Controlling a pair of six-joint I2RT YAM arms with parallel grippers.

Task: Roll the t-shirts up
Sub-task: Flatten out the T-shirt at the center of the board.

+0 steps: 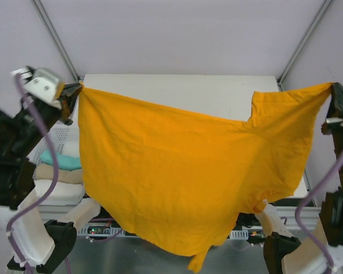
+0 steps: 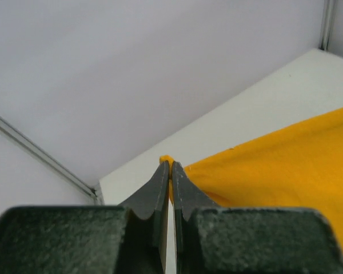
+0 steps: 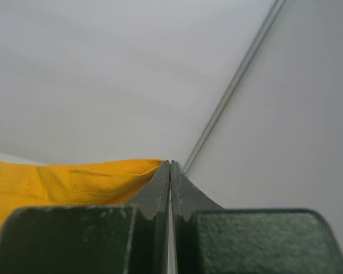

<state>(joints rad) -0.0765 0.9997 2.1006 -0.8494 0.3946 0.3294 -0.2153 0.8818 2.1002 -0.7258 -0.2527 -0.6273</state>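
Fingers [image 2: 157, 191] pinch limp mustard-orange t-shirt [image 1: 171, 171], hanging spread.

Mustard-orange t-shirt [image 1: 171, 171], spread wide, hanging above table

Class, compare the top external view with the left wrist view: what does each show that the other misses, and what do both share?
Only top external: the whole t-shirt held up between both arms, the right gripper, a basket of folded clothes. Only left wrist: closed fingertips pinching one fabric corner, seen close. Both: the left gripper, orange fabric, the white table.
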